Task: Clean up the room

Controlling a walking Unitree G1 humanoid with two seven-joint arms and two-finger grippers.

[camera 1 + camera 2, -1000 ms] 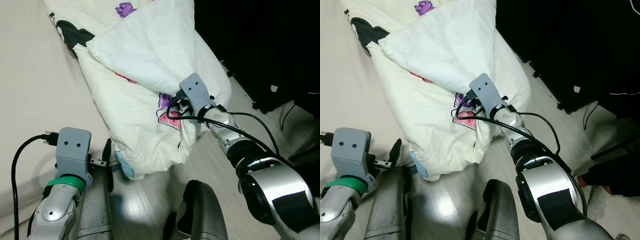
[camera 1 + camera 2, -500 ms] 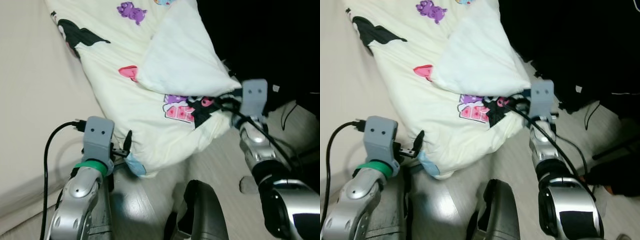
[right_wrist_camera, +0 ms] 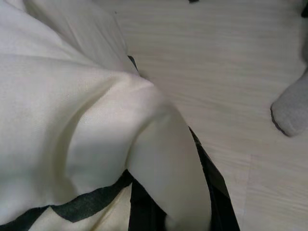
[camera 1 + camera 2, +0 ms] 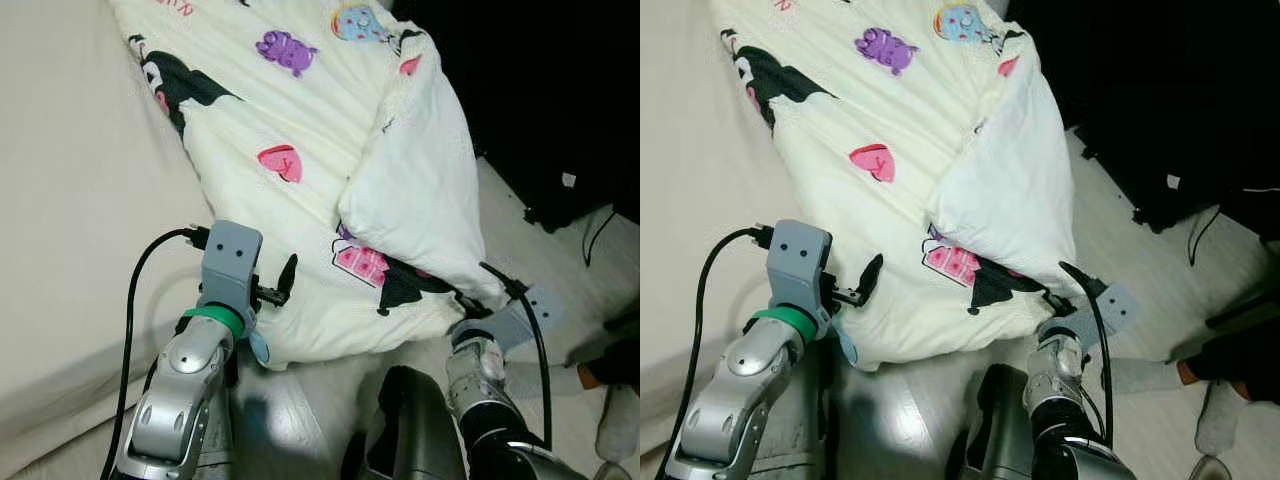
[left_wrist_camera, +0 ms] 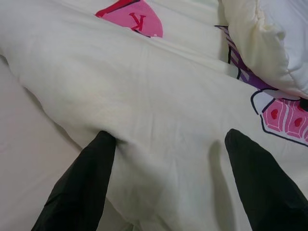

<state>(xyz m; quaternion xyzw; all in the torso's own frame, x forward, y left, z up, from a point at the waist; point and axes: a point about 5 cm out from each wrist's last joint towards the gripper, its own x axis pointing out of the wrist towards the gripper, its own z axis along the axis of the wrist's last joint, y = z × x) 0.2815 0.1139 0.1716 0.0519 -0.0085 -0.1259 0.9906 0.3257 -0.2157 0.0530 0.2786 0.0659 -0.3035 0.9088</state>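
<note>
The cream printed blanket (image 4: pixel 330 190) is lying on the bed (image 4: pixel 80 220), its corner hanging toward the floor (image 4: pixel 1120 230) at 5 o'clock. The right gripper (image 3: pixel 168 207) is pinching that corner, jaws closed on fabric. The left gripper (image 5: pixel 168 163) is pressing the blanket edge at 7 o'clock, jaws spread wide.

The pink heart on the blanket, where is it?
The pink heart is on the cream blanket on the bed, just beyond the left pincer.
</note>
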